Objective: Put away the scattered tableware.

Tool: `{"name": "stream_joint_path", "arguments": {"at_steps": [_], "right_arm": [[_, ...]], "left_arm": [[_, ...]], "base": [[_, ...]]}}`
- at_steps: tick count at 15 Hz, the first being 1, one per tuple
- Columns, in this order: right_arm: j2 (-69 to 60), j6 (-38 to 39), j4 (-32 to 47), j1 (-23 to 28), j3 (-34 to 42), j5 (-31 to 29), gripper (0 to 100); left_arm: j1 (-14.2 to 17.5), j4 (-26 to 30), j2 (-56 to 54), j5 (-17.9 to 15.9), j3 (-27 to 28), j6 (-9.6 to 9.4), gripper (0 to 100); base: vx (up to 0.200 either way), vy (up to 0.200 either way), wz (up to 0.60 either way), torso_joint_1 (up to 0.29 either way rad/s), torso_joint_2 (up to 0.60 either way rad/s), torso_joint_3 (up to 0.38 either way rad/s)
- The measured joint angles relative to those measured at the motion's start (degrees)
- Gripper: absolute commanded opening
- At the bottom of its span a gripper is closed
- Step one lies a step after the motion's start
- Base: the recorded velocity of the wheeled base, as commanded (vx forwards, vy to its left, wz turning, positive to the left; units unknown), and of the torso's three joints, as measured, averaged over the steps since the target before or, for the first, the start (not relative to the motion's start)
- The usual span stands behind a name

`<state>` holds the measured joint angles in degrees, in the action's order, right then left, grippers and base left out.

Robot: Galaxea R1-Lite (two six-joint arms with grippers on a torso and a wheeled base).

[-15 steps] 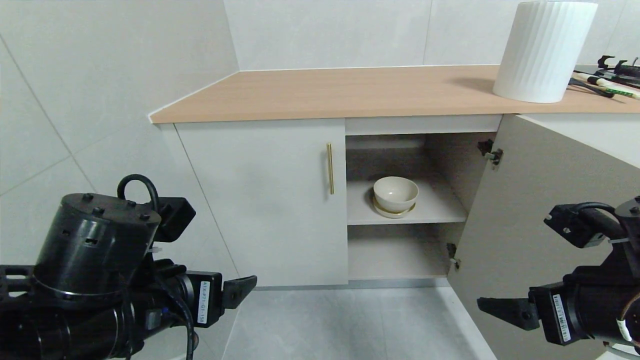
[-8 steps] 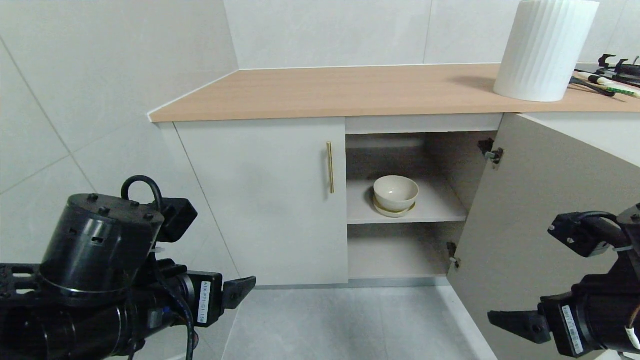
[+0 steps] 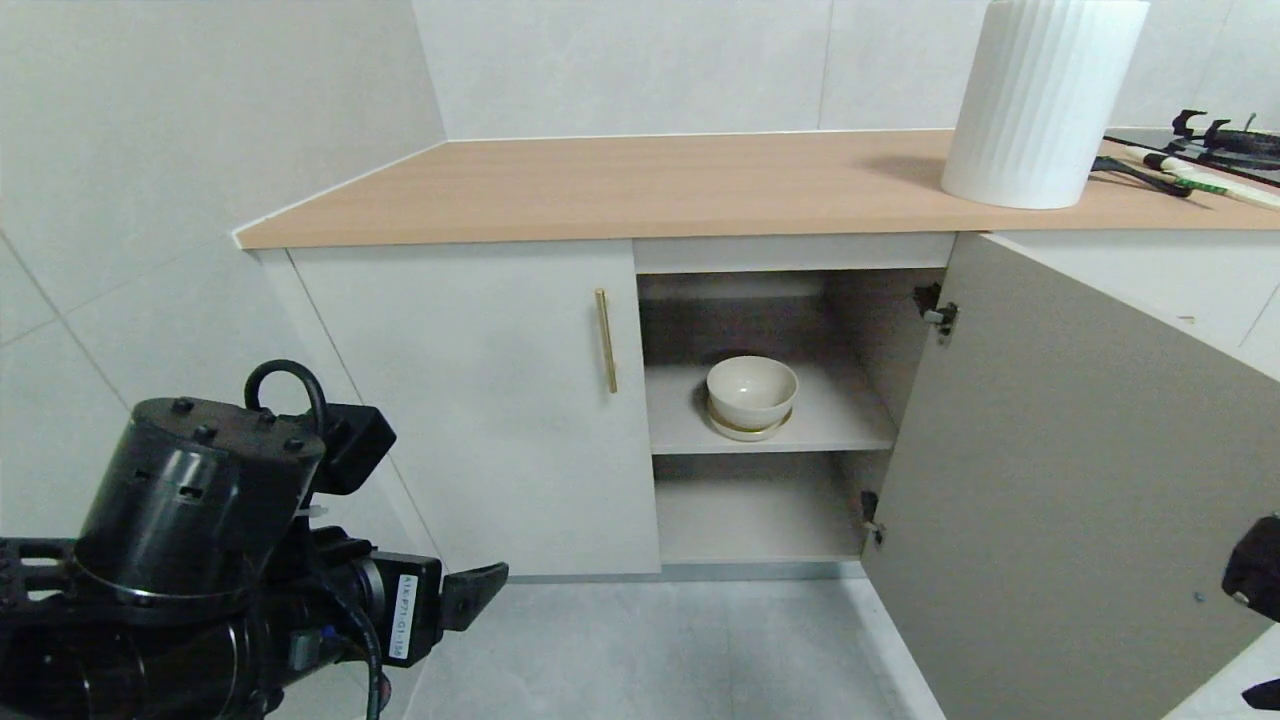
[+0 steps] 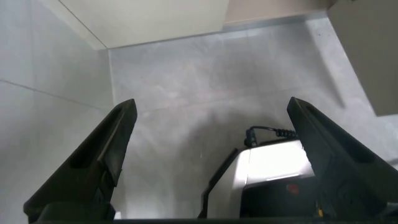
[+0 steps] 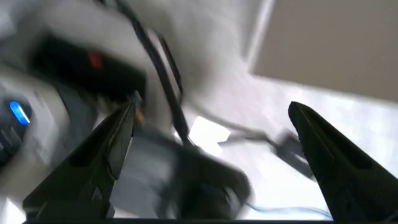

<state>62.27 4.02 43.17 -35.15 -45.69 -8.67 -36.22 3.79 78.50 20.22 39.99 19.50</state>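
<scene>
One bowl (image 3: 752,388) stands mouth-up on a plate (image 3: 742,433) on the shelf (image 3: 850,420).

Both arms low, both grippers spread wide.
The left arm (image 3: 190,530) sits low on the robot's left side, its thick black wrist housing standing upright and the forearm lying roughly level, pointed inward toward the robot's right; one dark finger tip (image 3: 478,590) pokes out past the wrist. Through its own camera, the left gripper (image 4: 208,155) has its two black fingers (image 4: 102,165) well apart. Over on the right, a dark piece of the right arm (image 3: 1256,570) sits at the low far edge of the head view. The right gripper (image 5: 211,155) looks spread just as wide, fingers (image 5: 326,158) well apart, though that view is smeared, so its exact pose is hard to call.
</scene>
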Motion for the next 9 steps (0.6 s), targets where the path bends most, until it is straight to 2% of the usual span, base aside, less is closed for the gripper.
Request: {"name": "stream_joint_path", "arguments": {"at_steps": [1, 6, 9], "right_arm": [[-1.3, -0.9, 1.9, 0.0, -0.3, -0.3, 100], [-4.4, -1.2, 5.9, 0.2, -0.9, -5.8, 100], [-5.7, -1.2, 6.1, 2.5, -1.3, -9.7, 100]], "left_arm": [[0.0, 0.0, 0.0, 0.0, 0.0, 0.0, 100], [0.1, 0.0, 0.1, 0.0, 0.0, 0.04, 100], [0.0, -0.1, 0.2, 0.0, 0.0, 0.04, 100]], "base": [[0.0, -0.2, 0.0, -0.002, -0.01, 0.007], [0.0, 0.0, 0.0, 0.0, 0.0, 0.0], [0.0, 0.0, 0.0, 0.0, 0.0, 0.0]]}}
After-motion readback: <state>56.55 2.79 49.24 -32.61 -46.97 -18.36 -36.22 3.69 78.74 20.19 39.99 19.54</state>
